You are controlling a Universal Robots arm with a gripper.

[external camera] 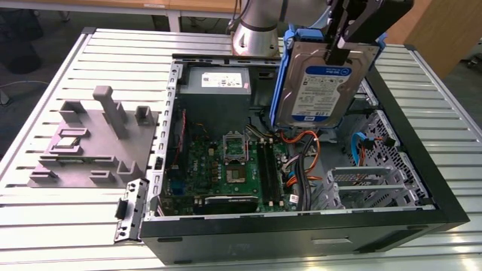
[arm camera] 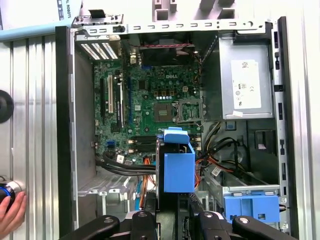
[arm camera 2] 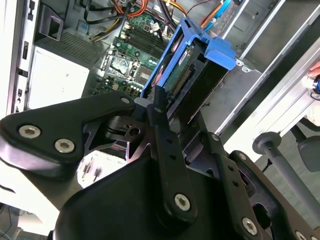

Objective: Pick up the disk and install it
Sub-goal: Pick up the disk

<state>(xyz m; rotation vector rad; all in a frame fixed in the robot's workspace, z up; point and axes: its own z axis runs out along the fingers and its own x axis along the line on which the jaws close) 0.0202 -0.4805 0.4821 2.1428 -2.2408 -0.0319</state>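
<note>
The disk, a silver-grey drive with a white-and-blue label in a blue carrier, hangs upright over the open computer case, above the cables beside the motherboard. My gripper is shut on the disk from above, one black finger pressed on the labelled face. In the second wrist view the disk sits edge-on between the black fingers. The first wrist view shows the blue end of the disk's carrier straight below the gripper, over the case interior.
Inside the case are a green motherboard, a grey power supply, orange and black cables and a metal drive cage. Another blue bracket sits in the case. A grey fixture stands on the slatted table. A person's hand is at the table edge.
</note>
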